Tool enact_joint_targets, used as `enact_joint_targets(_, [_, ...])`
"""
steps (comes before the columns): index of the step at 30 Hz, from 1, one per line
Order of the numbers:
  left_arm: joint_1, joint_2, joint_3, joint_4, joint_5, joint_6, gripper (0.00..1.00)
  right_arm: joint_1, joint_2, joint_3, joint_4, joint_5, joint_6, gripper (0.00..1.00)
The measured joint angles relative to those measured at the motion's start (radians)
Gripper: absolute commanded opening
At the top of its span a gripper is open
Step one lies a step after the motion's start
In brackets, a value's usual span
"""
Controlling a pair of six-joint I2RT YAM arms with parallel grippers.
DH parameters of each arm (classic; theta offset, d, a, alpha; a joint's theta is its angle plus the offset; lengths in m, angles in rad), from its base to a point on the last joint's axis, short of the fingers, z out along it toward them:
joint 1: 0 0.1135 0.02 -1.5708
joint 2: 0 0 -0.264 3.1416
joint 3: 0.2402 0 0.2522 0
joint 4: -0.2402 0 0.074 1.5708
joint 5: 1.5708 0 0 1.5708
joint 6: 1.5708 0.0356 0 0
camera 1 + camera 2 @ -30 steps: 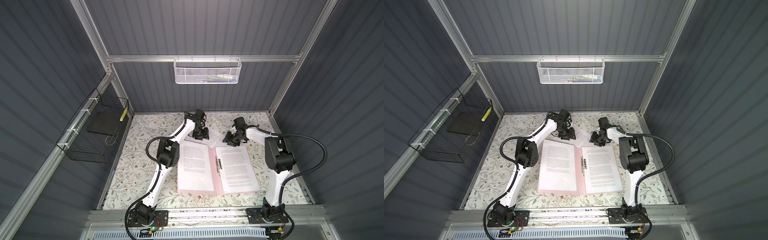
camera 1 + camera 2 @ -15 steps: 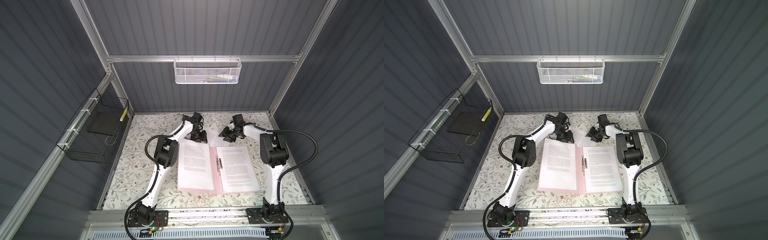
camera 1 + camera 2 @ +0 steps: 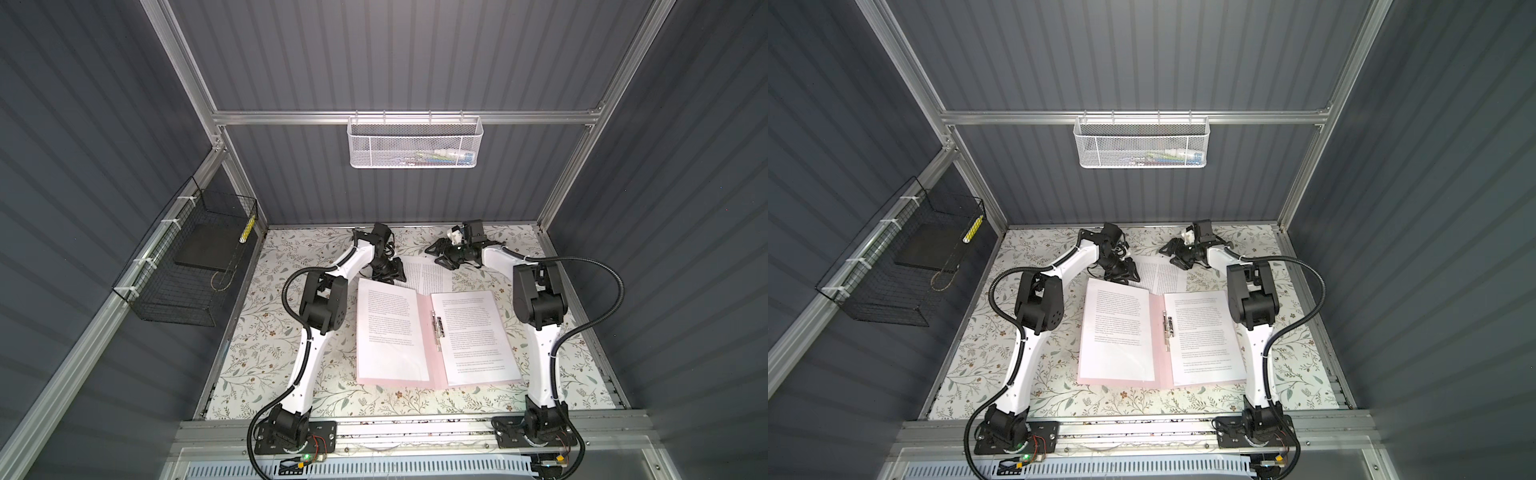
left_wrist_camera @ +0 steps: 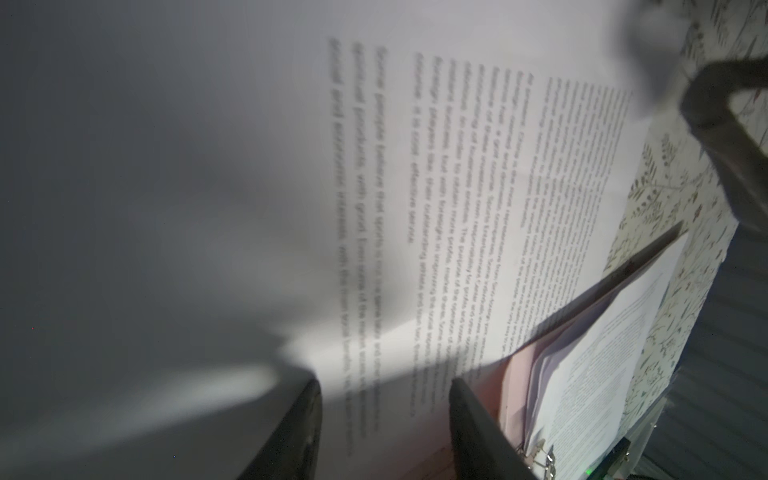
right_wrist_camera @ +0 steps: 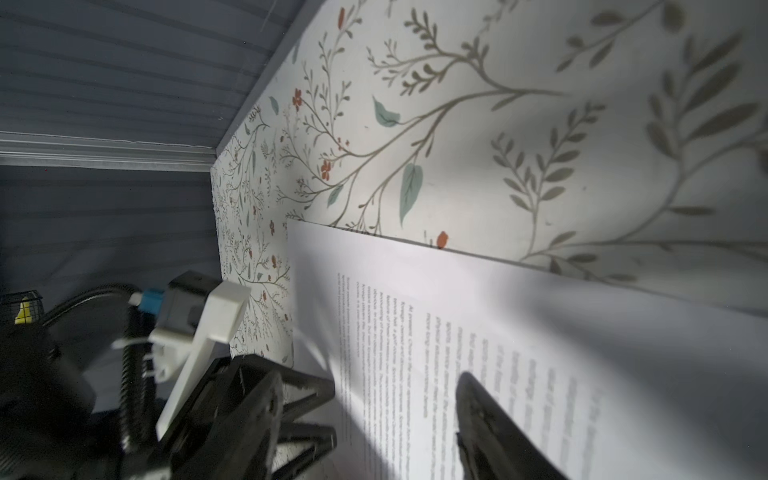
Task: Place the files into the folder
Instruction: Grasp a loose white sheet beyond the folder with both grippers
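The pink folder [image 3: 425, 332] [image 3: 1156, 332] lies open in the middle of the table, its metal clip [image 3: 436, 332] along the spine. A printed sheet [image 3: 390, 328] rests on one flap and another sheet [image 3: 473, 336] on the opposite flap. One of the files, a loose sheet [image 3: 430, 276] [image 3: 1165, 276] [image 5: 540, 332], lies flat just behind the folder. My left gripper [image 3: 394, 273] [image 4: 388, 428] hovers low over that sheet's left edge, jaws apart, nothing between them. At the sheet's far right corner, my right gripper [image 3: 441, 256] [image 5: 370, 419] is open above the paper.
A white mesh basket [image 3: 415, 143] hangs on the back wall. A black wire basket [image 3: 187, 274] on the left wall holds a dark slab. The floral table top [image 3: 266, 332] is bounded by the back wall close behind both grippers.
My right gripper has moved back and to the left, off the folder's back edge, and its jaws have widened. The left gripper has moved a little to the left.
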Motion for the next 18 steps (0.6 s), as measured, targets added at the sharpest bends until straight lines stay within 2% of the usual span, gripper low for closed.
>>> enact_joint_targets(4, [0.04,0.015,0.015,0.015,0.021,-0.031,0.5,-0.009,-0.11,0.003,-0.096,0.032,-0.051,0.72])
enact_joint_targets(8, [0.053,0.058,0.082,0.014,0.043,-0.061,0.5,-0.015,-0.203,-0.101,-0.135,0.066,-0.116,0.71])
enact_joint_targets(12, [0.053,0.096,0.135,0.044,0.063,-0.076,0.49,-0.012,-0.204,-0.195,-0.172,0.079,-0.152,0.7])
enact_joint_targets(18, [0.053,0.09,0.11,0.089,0.085,-0.079,0.5,0.003,-0.146,-0.224,-0.209,0.11,-0.176,0.7])
